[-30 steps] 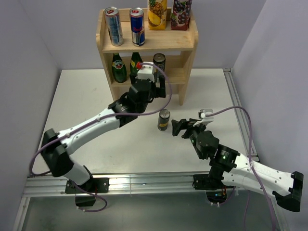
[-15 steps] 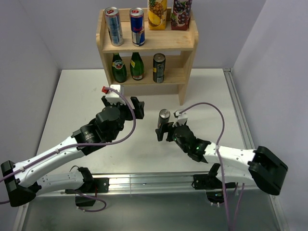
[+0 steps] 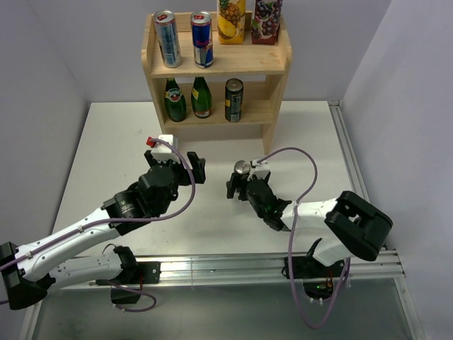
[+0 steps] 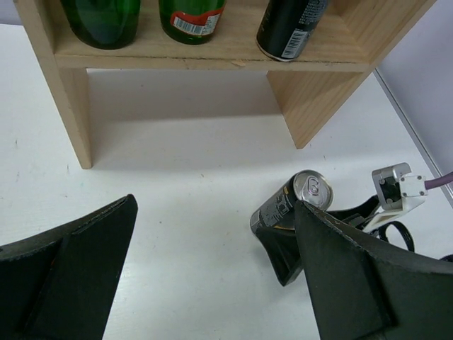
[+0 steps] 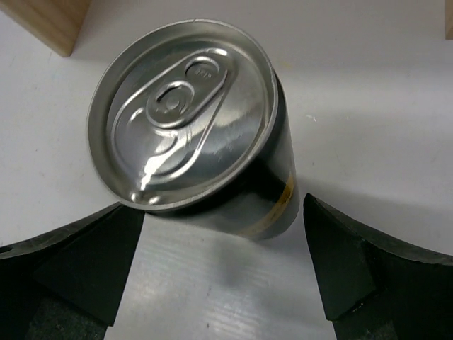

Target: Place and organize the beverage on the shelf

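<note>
On the tabletop [image 3: 113, 142] before the shelf [image 3: 244, 64], seen from above, a dark can [image 3: 243, 168] stands between the parted fingers of the right end effector [image 3: 241, 185]; the left wrist view shows the left end effector [image 4: 216, 212] spread and empty; the right wrist view suggests closing squarely on the can's mid-body.

- Top view reads bright and even to me; shadows soft; the silver metal rail [image 3: 212, 263] at the near edge glares white
- Left wrist view: the pale wooden two-tier shelf [image 4: 71, 106] throws a soft grey shadow onto the white table top [image 4: 177, 234]
- Right wrist view: the dark metal drink can [image 5: 191, 120] shows glare streaks across its silver lid; the right gripper [image 5: 221, 205] has black fingers [image 5: 71, 262] that look dark and soft-edged
</note>
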`<action>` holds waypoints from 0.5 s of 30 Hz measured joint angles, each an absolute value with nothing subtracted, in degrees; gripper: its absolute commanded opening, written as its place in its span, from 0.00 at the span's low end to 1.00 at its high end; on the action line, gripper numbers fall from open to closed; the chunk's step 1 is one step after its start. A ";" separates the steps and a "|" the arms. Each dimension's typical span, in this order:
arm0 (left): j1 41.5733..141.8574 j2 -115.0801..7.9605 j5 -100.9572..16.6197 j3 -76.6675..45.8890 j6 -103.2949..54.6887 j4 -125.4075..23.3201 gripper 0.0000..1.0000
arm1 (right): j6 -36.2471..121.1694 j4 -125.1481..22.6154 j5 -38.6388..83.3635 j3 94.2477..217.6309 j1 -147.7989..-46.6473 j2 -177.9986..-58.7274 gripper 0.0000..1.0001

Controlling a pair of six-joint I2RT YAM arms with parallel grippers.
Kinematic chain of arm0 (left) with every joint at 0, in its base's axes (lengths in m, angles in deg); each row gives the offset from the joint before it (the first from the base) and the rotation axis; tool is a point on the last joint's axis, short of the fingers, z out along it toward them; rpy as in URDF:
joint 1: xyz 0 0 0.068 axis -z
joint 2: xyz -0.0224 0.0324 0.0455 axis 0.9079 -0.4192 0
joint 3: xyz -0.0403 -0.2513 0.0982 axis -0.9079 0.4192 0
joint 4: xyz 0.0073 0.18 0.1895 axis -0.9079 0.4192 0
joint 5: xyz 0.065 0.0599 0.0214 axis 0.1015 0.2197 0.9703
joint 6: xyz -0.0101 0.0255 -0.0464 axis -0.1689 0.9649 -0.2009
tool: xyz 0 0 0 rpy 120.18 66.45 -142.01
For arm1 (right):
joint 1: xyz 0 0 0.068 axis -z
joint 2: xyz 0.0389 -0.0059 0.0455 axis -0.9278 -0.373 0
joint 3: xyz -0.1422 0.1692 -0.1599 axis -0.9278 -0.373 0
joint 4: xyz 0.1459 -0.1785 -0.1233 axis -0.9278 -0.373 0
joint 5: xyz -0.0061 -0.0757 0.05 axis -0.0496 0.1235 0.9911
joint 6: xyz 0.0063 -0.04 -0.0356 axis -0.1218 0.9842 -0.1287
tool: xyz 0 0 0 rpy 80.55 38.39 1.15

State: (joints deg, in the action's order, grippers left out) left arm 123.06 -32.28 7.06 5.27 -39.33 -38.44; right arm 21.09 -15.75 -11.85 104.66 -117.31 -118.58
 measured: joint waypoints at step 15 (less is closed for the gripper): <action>123.06 -29.68 9.51 8.36 -38.68 -39.27 0.99 | 23.45 -6.47 -18.36 108.62 -116.54 -129.79 0.27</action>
State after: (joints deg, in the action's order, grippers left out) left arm 123.06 -29.68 9.51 8.36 -38.68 -39.27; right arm 23.45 -6.47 -18.36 108.62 -116.54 -129.79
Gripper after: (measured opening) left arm 0.993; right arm 0.692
